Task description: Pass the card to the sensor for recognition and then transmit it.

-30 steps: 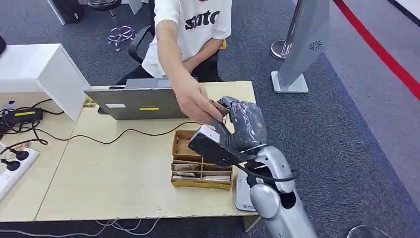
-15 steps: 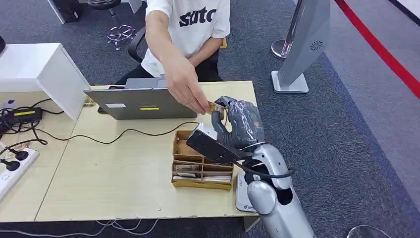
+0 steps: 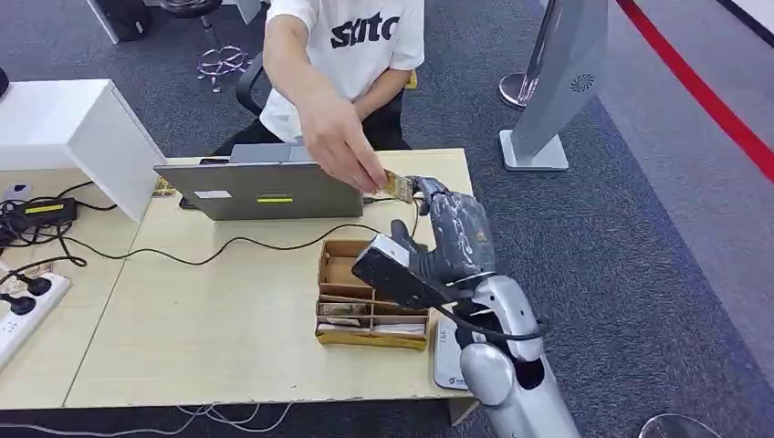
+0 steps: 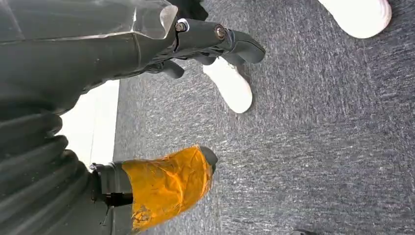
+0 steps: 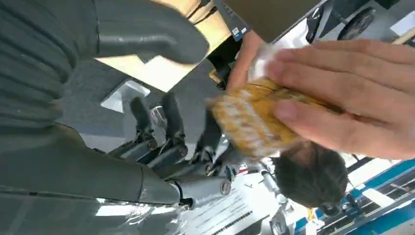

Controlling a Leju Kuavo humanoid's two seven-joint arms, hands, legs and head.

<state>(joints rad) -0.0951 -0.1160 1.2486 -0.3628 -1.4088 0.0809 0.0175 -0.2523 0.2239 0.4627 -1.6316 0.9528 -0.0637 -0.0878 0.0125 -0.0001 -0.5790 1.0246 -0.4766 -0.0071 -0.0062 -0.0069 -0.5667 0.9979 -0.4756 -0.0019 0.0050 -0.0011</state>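
Person's hand [image 3: 339,146] is pinching the flat yellow card [image 3: 396,186].
Right hand [image 3: 449,235], glossy grey, is spreading empty fingers just beside it; left hand [image 4: 98,73] is hanging open.

Person's hand [image 3: 342,146] just beside right hand [image 3: 452,228]

Floor: dark grey-blue carpet [image 3: 639,237], red stripe [image 3: 703,91] running diagonally far right of the hand. Light wood table [image 3: 201,319] beneath and left of it. White cabinet [image 3: 82,128] well to the left. Grey stand [image 3: 557,82] beyond, on the right. Even lighting.
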